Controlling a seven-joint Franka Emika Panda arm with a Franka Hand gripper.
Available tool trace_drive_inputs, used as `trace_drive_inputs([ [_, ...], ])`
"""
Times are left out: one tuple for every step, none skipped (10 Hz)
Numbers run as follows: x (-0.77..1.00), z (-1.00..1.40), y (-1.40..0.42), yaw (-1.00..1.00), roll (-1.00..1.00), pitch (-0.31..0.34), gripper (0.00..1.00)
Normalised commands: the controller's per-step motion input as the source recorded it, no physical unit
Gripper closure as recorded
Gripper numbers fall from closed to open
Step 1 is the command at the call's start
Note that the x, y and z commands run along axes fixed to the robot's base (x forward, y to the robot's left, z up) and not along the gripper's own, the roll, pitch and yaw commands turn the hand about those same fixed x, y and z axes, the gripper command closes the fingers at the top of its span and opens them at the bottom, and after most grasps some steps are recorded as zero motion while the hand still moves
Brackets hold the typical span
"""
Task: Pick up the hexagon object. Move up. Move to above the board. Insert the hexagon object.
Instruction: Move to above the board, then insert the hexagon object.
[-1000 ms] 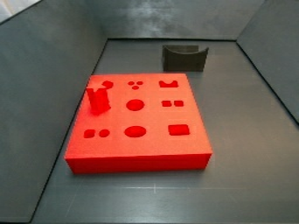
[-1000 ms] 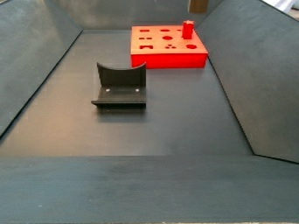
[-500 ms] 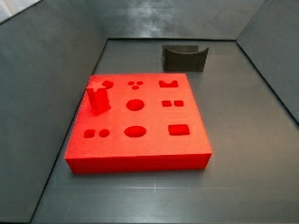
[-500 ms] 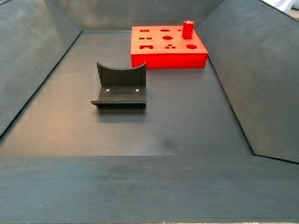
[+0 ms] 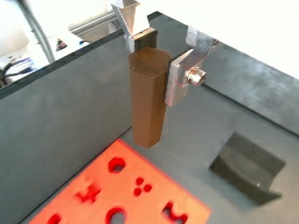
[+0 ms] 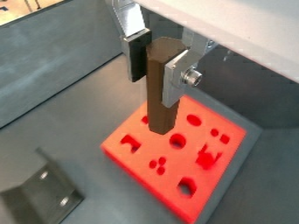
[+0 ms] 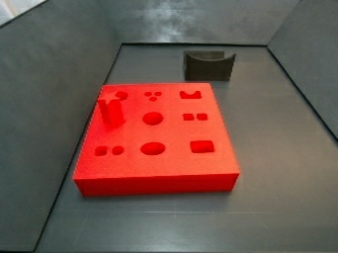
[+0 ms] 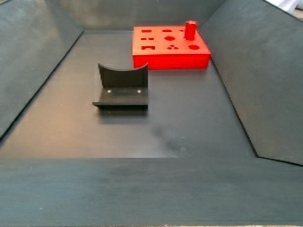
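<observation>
In both wrist views my gripper (image 5: 158,61) (image 6: 158,66) is shut on the hexagon object (image 5: 149,96) (image 6: 160,87), a tall brown bar that hangs upright between the fingers. It is held well above the board (image 5: 158,166) (image 6: 146,175), with its lower end apart from the board's top. The red board with shaped holes and a short red peg (image 7: 111,112) also shows in both side views (image 7: 172,133) (image 8: 172,60). The gripper and the bar are out of view in both side views.
A dark grey U-shaped block (image 7: 209,65) (image 8: 120,87) stands on the dark floor apart from the board, and shows in both wrist views (image 5: 247,164) (image 6: 41,197). Sloping grey walls (image 7: 53,69) enclose the floor.
A brown tip at the top edge of a side view one second ago has gone out of frame. The board and the U-shaped block have not moved.
</observation>
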Motion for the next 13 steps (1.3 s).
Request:
trace_drive_inputs([
  [0.23, 0.15, -1.00, 0.00, 0.01, 0.135, 1.00],
  [0.21, 0.12, -0.81, 0.01, 0.01, 0.132, 1.00],
  [0.15, 0.07, -0.42, 0.01, 0.01, 0.126, 1.00],
  [0.10, 0.05, -0.25, 0.01, 0.02, 0.106, 1.00],
  [0.00, 0.00, 0.00, 0.00, 0.00, -0.006, 1.00],
  [-0.13, 0.00, 0.00, -0.01, 0.01, 0.000, 1.00],
  [-0.37, -0.08, 0.20, -0.12, 0.01, 0.000, 1.00],
  [-0.70, -0.40, 0.26, -0.08, 0.00, -0.081, 1.00],
  [-0.67, -0.73, 0.35, 0.00, 0.00, -0.160, 1.00],
  [-0.56, -0.93, 0.30, 0.00, -0.01, -0.177, 1.00],
  [-0.47, -0.95, 0.25, 0.00, -0.01, -0.176, 1.00],
  [-0.28, -0.94, 0.17, 0.00, -0.01, -0.174, 1.00],
  [-0.21, -0.99, 0.14, 0.00, 0.00, -0.151, 1.00],
])
